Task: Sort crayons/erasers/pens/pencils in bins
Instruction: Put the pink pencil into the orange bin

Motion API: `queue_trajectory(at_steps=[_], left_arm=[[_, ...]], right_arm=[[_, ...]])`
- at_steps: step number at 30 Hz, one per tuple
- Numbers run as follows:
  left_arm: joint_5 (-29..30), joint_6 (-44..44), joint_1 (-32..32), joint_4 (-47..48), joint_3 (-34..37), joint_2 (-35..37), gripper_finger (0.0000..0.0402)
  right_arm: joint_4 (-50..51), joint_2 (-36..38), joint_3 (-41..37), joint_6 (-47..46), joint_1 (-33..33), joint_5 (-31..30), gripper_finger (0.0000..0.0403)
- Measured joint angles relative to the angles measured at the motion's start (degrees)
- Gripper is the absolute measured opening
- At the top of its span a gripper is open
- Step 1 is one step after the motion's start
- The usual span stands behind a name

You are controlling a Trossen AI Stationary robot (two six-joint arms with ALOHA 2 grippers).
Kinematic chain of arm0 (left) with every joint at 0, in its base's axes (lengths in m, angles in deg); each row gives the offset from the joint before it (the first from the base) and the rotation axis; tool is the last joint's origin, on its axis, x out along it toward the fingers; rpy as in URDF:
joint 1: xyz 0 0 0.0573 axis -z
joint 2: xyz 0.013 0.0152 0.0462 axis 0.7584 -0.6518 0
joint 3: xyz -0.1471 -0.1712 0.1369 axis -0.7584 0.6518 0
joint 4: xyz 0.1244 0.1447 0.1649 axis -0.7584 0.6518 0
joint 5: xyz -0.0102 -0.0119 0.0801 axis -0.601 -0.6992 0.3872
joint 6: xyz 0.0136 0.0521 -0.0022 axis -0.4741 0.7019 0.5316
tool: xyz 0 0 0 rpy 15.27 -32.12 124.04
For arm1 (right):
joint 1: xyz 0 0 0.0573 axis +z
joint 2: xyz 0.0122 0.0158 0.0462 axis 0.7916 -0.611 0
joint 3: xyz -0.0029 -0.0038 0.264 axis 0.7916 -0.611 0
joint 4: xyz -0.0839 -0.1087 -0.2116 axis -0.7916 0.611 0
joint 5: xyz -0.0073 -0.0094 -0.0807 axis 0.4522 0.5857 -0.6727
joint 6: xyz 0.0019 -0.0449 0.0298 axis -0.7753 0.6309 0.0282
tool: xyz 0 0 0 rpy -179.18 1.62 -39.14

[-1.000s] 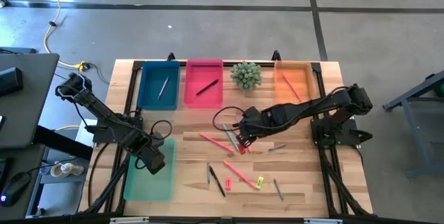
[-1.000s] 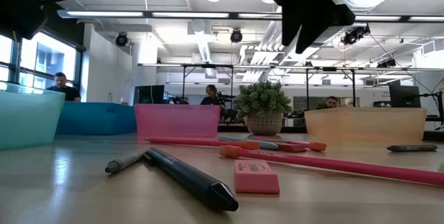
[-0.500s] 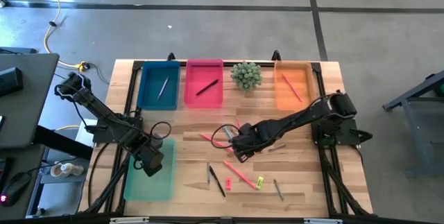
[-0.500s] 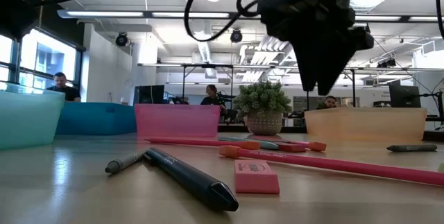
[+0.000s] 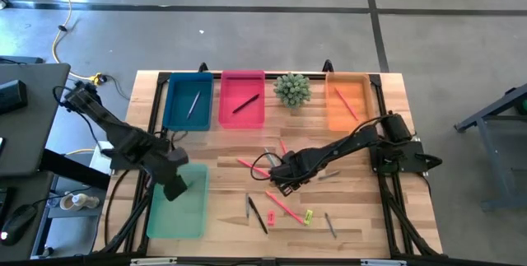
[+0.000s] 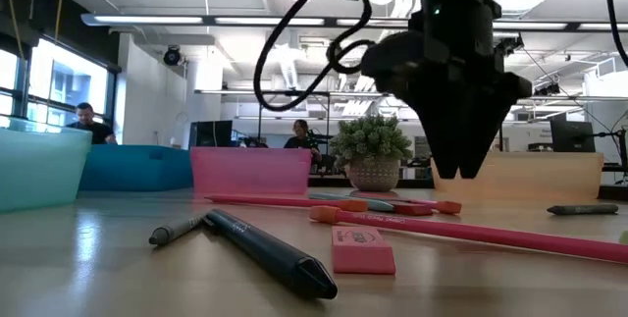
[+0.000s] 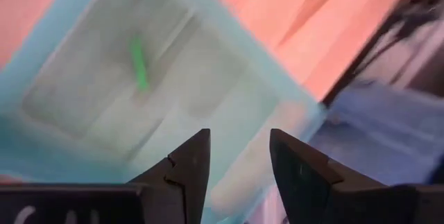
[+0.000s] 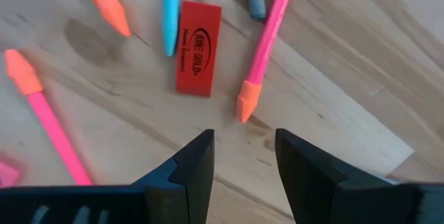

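Observation:
My right gripper [image 5: 281,180] [image 8: 243,151] is open and empty. It points down just above the table's middle [image 6: 458,174], over a red eraser [image 8: 196,47] that lies flat among pink sticks with orange tips [image 8: 267,37]. A pink-red eraser [image 6: 363,250] [image 5: 271,216] and a yellow eraser [image 5: 309,215] lie nearer the front edge. My left gripper [image 5: 174,187] [image 7: 239,158] is open and empty above the pale-green bin [image 5: 179,208]. A small green thing [image 7: 139,64] lies in that bin. The teal-blue bin [image 5: 188,100], pink bin [image 5: 242,99] and orange bin [image 5: 347,100] stand along the far edge.
A small potted plant [image 5: 291,89] stands between the pink and orange bins. A dark pen [image 5: 259,215] [image 6: 265,248], a long pink stick [image 5: 284,206] and grey pencils [image 5: 330,225] lie on the wood near the front. Each far bin holds a stick.
My right gripper has gone down toward the table and a little toward the near edge. It now hangs low over the sticks and the red eraser. My left gripper has shifted slightly over the pale-green bin.

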Motion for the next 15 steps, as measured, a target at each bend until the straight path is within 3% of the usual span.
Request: queue_trajectory(at_steps=[9, 15], left_arm=[[8.65, 0.10, -2.42, 0.01, -1.00, 7.69, 0.0136], [9.91, 2.16, -3.47, -0.03, -0.98, 9.08, 0.0135]], right_arm=[[-0.56, -3.54, 0.00, -0.44, -0.76, -1.52, 0.0145], [-1.26, -4.49, 0.04, -0.43, -1.98, -2.69, 0.0139]])
